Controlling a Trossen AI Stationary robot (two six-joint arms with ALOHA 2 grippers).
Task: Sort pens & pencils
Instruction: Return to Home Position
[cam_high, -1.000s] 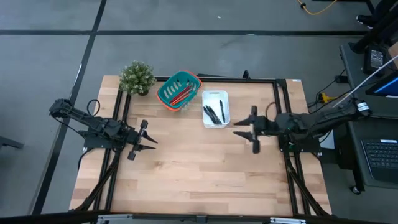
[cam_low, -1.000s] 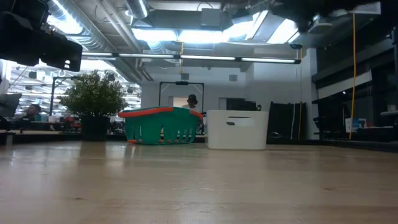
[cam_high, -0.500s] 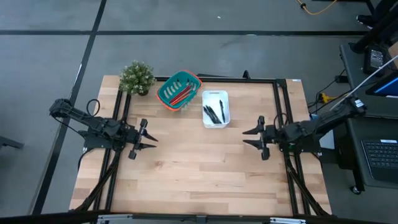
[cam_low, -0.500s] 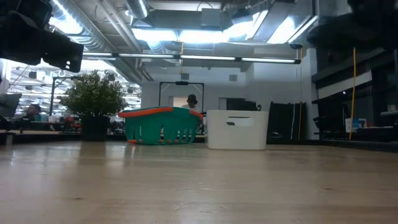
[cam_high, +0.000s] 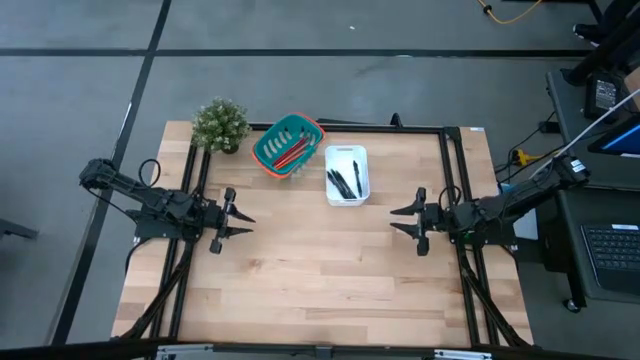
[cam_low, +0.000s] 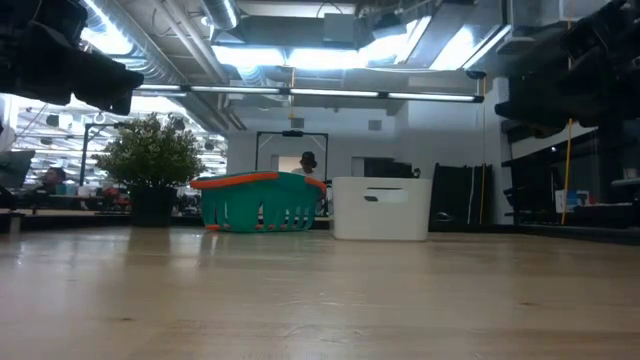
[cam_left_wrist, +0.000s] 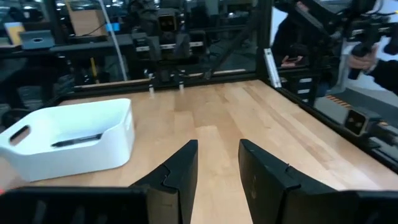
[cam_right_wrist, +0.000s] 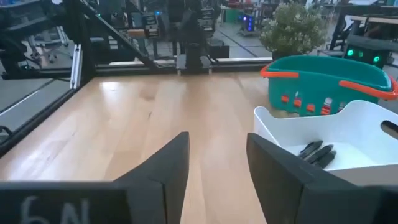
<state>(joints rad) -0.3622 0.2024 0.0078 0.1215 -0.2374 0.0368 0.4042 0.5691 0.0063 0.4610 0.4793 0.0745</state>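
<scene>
The black stick pens (cam_high: 343, 182) lie together in the white rectangular plastic bin (cam_high: 347, 152). It sits near the middle of the far edge of the pale wooden tabletop (cam_high: 320, 275). The red and orange pencils (cam_high: 290, 153) lie in the green plastic basket with an orange rim (cam_high: 261, 143), just beside the bin on the side of the small potted plant (cam_high: 220, 124) at the far left corner. No stick shows loose on the wood, so the sorting looks finished.

The left hand (cam_high: 240, 224) hangs by the left edge with its fingers spread and nothing between them. The right hand (cam_high: 396, 220) hangs by the right edge, likewise spread and empty, with the bin off to one side of it.

Little is at stake now. The main risk is the right arm swinging toward the far edge as it folds away. That could clip the light bin and tip the pens out. The left arm runs the same risk with the basket.

The bin and basket carry no readable label. A pale scrawl (cam_right_wrist: 55, 213) on the right hand's body looks like "6N", though I cannot be sure.
</scene>
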